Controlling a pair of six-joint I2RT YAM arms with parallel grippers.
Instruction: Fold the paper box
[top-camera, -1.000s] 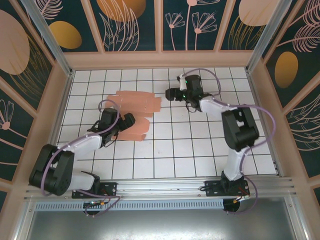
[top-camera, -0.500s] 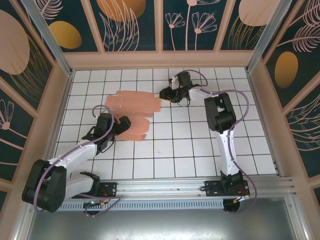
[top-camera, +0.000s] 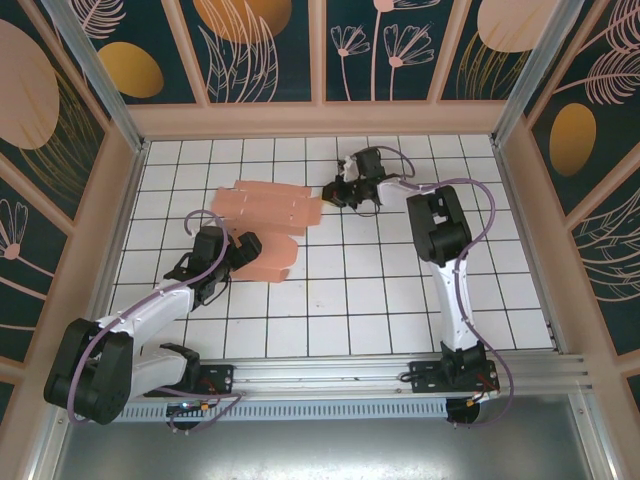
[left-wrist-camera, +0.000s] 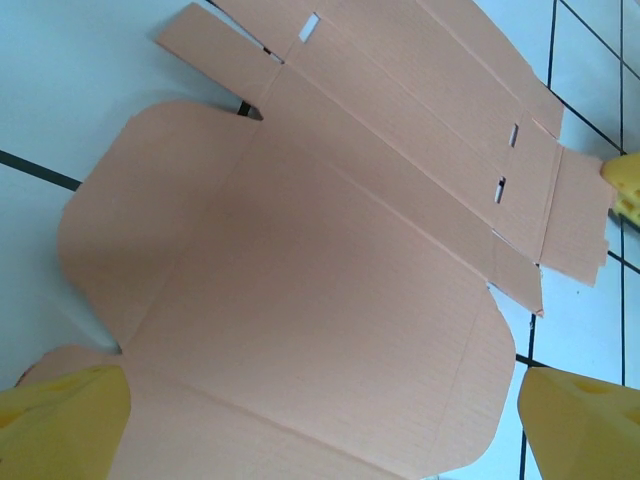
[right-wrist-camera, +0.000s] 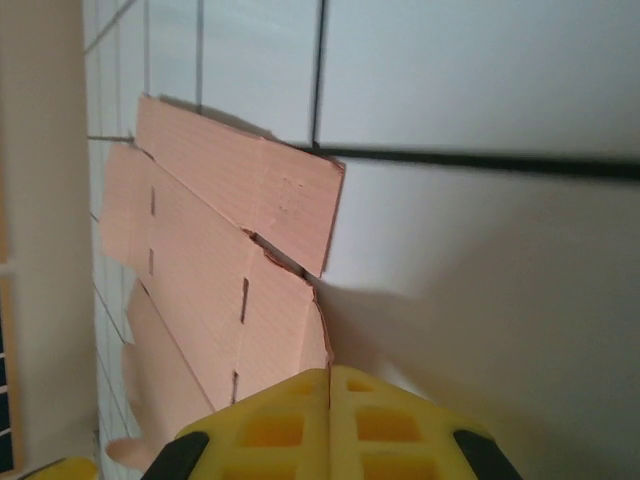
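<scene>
The paper box (top-camera: 262, 208) lies flat, its long axis running straight away from my right gripper (right-wrist-camera: 330, 385), which is the nearer one. Its pads are pressed together at the end flap's edge, and I can't tell if they pinch it. My left gripper (left-wrist-camera: 325, 400) gapes wide and empty over the broad panel. Since a second ago it has barely moved, and the right arm has stretched out

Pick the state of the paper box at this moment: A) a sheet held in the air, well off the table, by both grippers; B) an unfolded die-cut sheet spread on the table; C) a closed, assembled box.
B: the paper box lies spread out on the tiled table, with its panels, flaps and slots all opened out and no walls standing.
</scene>
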